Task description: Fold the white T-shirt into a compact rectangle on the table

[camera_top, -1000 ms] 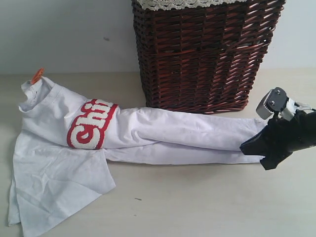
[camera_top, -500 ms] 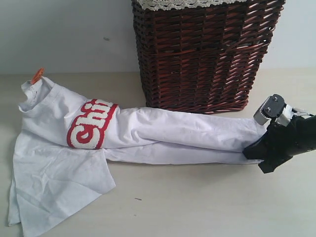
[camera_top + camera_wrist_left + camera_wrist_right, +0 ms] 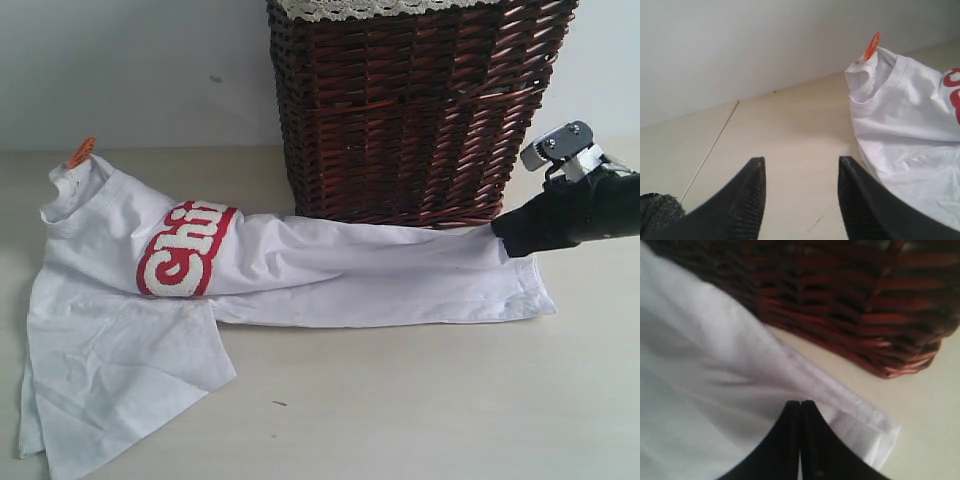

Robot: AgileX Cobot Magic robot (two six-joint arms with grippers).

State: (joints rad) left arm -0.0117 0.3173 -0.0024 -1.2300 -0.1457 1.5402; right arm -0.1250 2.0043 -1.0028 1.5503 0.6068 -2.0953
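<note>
My right gripper [image 3: 503, 238] has lifted back toward the wicker basket [image 3: 420, 110], jaws pinching the hem of the white T-shirt [image 3: 330, 265]. The shirt lies stretched along the table [image 3: 400, 400]. My left gripper [image 3: 801, 161] is spread, empty, beside the collar.

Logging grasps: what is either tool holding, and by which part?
The right tool is shut on the white T-shirt, at its hem end by the wicker basket. The left tool is open, holding nothing.

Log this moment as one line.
left gripper: open, empty | right gripper: shut on white T-shirt hem | fold: unfinished, on table
</note>
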